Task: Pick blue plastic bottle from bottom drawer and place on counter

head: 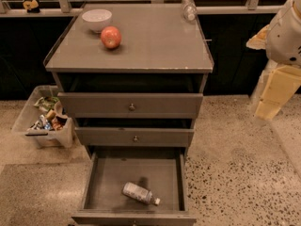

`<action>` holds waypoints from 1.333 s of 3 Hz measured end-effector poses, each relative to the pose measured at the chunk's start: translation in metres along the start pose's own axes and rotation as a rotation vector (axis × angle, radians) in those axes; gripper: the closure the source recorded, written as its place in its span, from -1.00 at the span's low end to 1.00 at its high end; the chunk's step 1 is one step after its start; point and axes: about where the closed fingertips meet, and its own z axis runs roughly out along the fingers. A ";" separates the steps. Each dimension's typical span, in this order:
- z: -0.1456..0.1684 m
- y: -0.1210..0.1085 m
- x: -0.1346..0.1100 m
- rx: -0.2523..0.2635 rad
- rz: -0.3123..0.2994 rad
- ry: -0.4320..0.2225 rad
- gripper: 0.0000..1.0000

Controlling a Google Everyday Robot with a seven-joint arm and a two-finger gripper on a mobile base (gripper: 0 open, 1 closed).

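Observation:
The blue plastic bottle (140,193) lies on its side in the open bottom drawer (106,175), near the front, with its white cap pointing right. The counter (155,46) is the grey top of the cabinet. My gripper (269,105) hangs at the far right of the view, beside the cabinet and higher than the counter. It is well away from the bottle and nothing shows in it.
On the counter are a white bowl (97,19) and a red apple (111,36) at the back left, and a clear bottle (188,7) at the back right. A plastic bin of packets (44,121) stands on the floor to the left. The two upper drawers are closed.

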 end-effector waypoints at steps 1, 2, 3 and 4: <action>0.000 0.000 0.000 0.000 0.000 0.000 -1.00; 0.009 0.016 0.003 0.000 -0.026 -0.010 -1.00; 0.019 0.059 -0.005 0.032 -0.100 -0.076 -1.00; 0.032 0.107 -0.015 0.096 -0.160 -0.154 -1.00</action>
